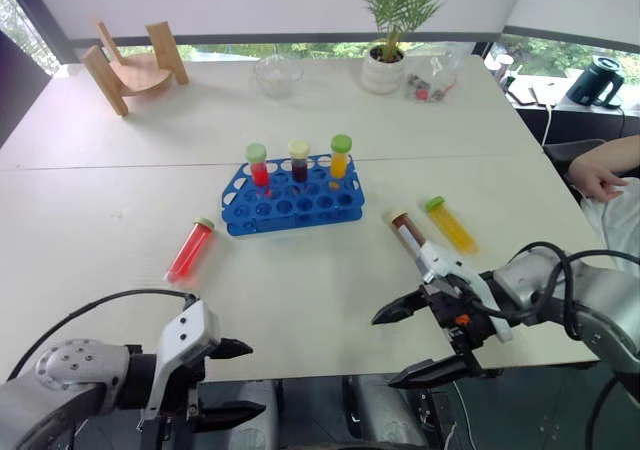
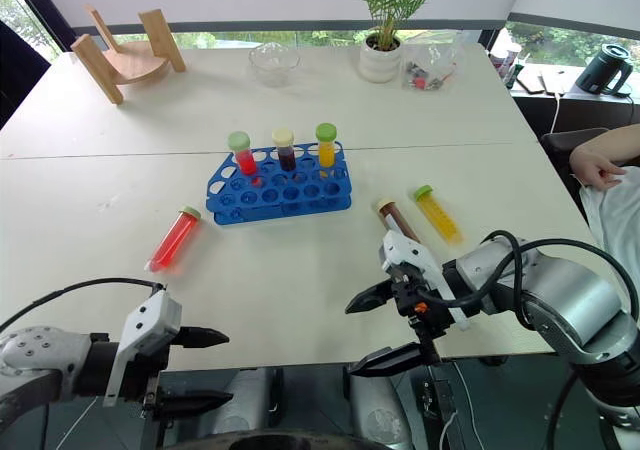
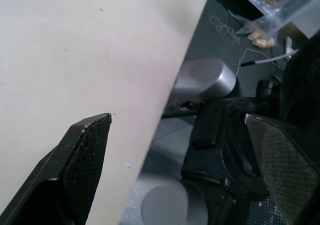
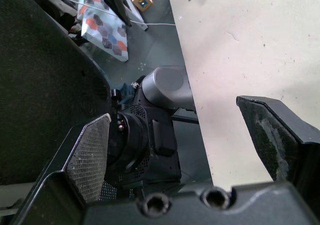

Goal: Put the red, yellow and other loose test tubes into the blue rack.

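Observation:
The blue rack (image 1: 291, 201) sits mid-table and holds three upright tubes: red (image 1: 259, 167), dark (image 1: 299, 160) and orange-yellow (image 1: 340, 156). A loose red tube (image 1: 190, 249) lies to the rack's left. A brown tube (image 1: 409, 233) and a yellow tube (image 1: 449, 224) lie to its right. My left gripper (image 1: 240, 378) hovers open at the table's near edge, below the red tube. Over the same near edge my right gripper (image 1: 420, 338) is open and empty, just in front of the brown tube.
A wooden stand (image 1: 135, 65) is at the far left corner. A glass bowl (image 1: 277, 74), a potted plant (image 1: 386, 60) and a small clear bag (image 1: 430, 82) line the far edge. A person's hand (image 1: 598, 179) rests at the right. A black kettle (image 1: 597, 80) stands beyond.

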{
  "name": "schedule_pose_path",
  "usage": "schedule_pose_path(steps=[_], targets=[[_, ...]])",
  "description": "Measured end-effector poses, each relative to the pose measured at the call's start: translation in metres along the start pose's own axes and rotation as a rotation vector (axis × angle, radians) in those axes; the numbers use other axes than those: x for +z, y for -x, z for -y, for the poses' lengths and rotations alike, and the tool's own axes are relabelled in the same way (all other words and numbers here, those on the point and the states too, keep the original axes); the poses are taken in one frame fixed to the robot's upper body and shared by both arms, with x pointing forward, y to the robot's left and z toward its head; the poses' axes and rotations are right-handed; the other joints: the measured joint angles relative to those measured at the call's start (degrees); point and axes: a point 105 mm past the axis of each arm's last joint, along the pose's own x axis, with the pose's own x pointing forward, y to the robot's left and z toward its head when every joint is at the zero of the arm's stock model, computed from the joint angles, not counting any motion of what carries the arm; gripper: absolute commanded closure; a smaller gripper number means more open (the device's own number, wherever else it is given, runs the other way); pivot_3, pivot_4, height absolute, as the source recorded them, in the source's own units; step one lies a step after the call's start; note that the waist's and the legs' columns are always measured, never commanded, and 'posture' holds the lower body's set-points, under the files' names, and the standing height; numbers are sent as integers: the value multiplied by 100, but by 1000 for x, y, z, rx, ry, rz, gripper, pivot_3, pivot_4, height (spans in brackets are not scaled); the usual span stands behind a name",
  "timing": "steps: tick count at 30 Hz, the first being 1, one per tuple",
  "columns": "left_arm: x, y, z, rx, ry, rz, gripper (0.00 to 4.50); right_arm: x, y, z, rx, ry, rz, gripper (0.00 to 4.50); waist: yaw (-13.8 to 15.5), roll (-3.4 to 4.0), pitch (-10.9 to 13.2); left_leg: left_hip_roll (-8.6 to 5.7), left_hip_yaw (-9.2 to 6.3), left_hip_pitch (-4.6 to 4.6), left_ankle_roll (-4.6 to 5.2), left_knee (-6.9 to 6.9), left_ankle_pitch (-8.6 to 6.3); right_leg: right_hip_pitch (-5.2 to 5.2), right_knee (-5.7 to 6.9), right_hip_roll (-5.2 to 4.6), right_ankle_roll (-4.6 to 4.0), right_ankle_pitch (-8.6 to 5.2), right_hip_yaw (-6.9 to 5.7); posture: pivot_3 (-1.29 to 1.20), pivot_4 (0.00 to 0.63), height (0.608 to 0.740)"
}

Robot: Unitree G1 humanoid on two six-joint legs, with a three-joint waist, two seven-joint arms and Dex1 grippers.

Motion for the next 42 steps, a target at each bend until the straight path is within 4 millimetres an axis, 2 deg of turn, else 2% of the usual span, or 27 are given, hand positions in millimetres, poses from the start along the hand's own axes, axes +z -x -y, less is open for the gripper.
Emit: schedule_pose_path(steps=[20,34,36,37,39,42], targets=[[3,-16,-10,29,-40,22,114,-4,-1,6,-50,42,-10,0,1,-1,0,0,0,0,0,2,0,2,0,1,1,1,0,0,150,740],[8,-17,-18,53,-41,52,114,-5,0,12,-80,46,-9,0,0,-1,0,0,-1,0,0,2,0,3,1,1,1,1,0,0,150,740],[16,-13,-27,66,-32,85,114,5,9,22,-123,44,20,0,-3,3,4,0,-1,1,0,10,0,2,6,2,-1,3,0,0,150,740],[27,-6,-35,84,-50,112,114,19,22,32,-175,67,43,0,-6,8,10,0,0,0,-1,14,2,0,6,3,1,14,0,0,150,740],[54,14,-48,125,-129,145,114,52,57,50,-319,134,96,0,-14,7,12,0,-1,1,-5,17,5,0,4,5,-4,23,-1,0,150,740],[79,31,-52,125,-222,143,114,81,103,66,-494,192,86,0,-14,9,10,-1,8,-3,-5,4,4,-2,-11,0,3,17,1,0,150,740]])
